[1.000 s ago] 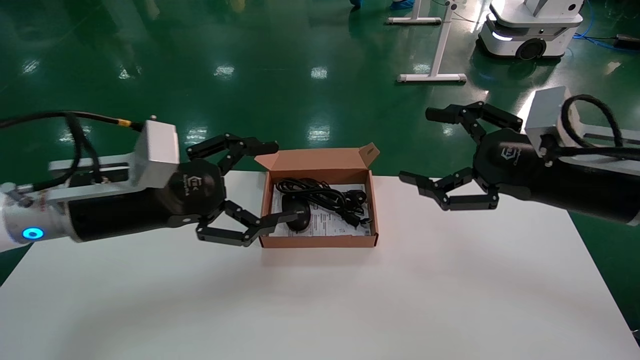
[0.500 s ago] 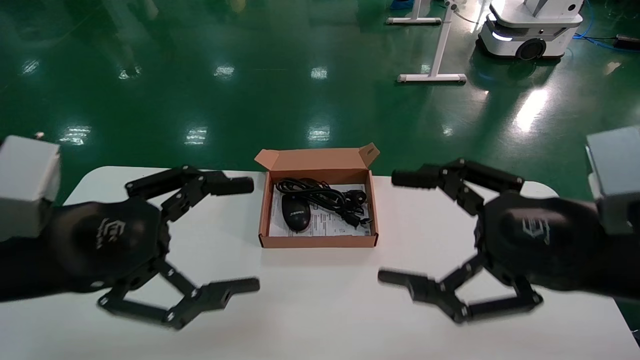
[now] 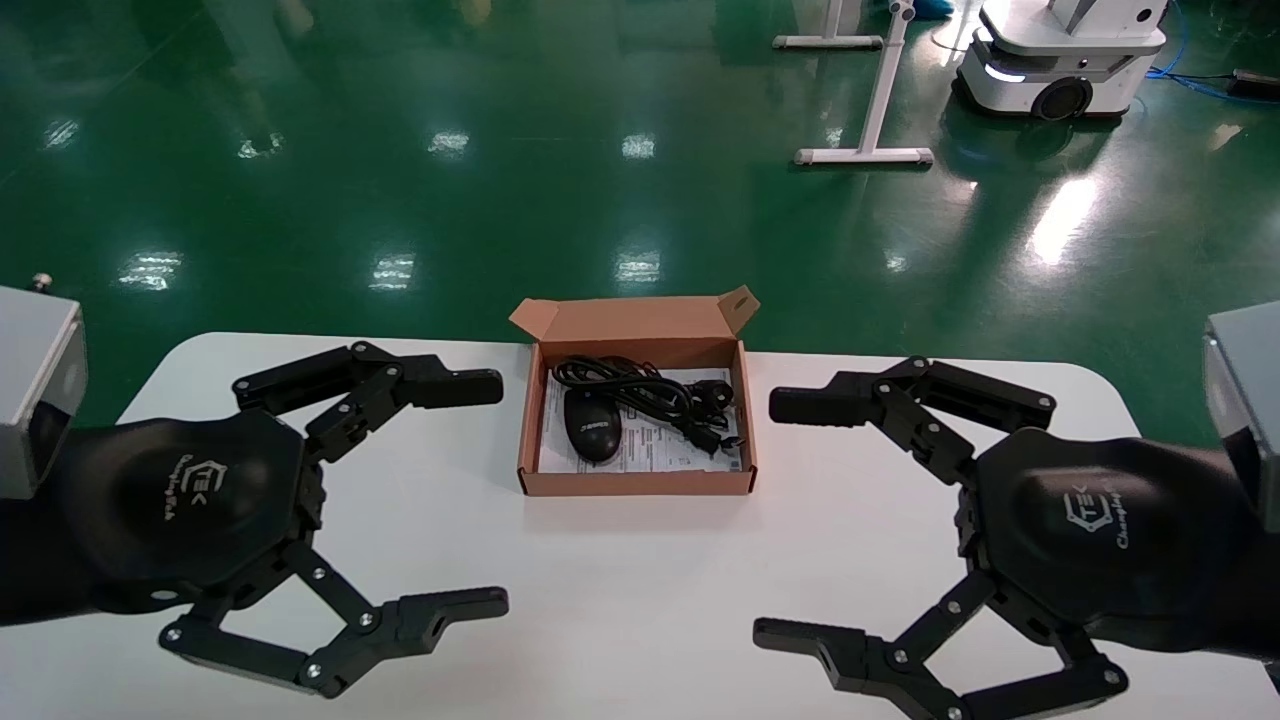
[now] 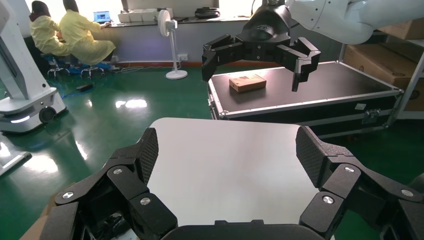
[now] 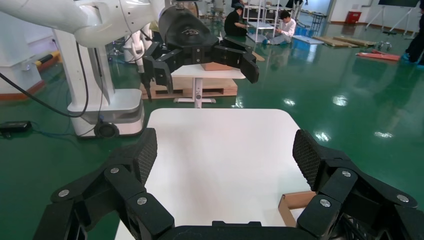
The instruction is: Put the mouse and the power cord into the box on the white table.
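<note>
The brown cardboard box [image 3: 636, 483] stands open at the far middle of the white table [image 3: 640, 610], its lid flap up at the back. Inside it the black mouse [image 3: 592, 432] lies on the left on a white printed sheet. The bundled black power cord [image 3: 645, 392] lies behind and to the right of the mouse. My left gripper [image 3: 492, 495] hangs open over the table to the left of the box, nothing between its fingers. My right gripper [image 3: 778, 520] is open and empty on the box's right. A box corner [image 5: 295, 202] shows in the right wrist view.
Green floor lies beyond the table's far edge. A white mobile robot base [image 3: 1060, 60] and a white stand's foot [image 3: 865, 155] are at the back right. The left wrist view shows a black flight case [image 4: 305, 90] off the table's side.
Both arms have drawn back from the box toward the table's near side. The left gripper, earlier right at the box's left wall, is now apart from it. Mouse and cord have not moved.
</note>
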Available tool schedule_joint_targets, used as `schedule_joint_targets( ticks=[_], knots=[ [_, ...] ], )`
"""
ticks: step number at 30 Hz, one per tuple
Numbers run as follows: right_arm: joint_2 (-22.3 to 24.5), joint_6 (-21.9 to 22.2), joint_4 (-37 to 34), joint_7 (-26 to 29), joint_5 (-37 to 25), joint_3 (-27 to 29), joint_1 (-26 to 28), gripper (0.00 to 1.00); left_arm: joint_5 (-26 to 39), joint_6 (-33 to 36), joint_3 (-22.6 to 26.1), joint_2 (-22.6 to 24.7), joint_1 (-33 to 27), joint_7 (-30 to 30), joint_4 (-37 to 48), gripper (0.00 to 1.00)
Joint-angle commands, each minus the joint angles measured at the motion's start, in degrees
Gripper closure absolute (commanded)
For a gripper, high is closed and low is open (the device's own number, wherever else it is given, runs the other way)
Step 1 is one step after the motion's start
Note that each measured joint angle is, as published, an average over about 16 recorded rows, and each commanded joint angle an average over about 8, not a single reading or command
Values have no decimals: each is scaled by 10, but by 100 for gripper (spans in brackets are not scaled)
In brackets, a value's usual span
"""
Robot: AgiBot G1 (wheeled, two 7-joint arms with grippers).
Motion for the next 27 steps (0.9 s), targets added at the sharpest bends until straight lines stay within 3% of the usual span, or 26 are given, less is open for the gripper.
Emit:
schedule_joint_targets(
  ticks=[1, 27],
  knots=[
    [-1, 1, -3, -2, -2, -1, 2, 0, 1, -1, 1, 1, -1, 1, 2, 0],
    [-5, 7, -16, -8, -9, -5, 9, 0, 7, -3, 3, 5, -4, 4, 10, 0]
  ],
)
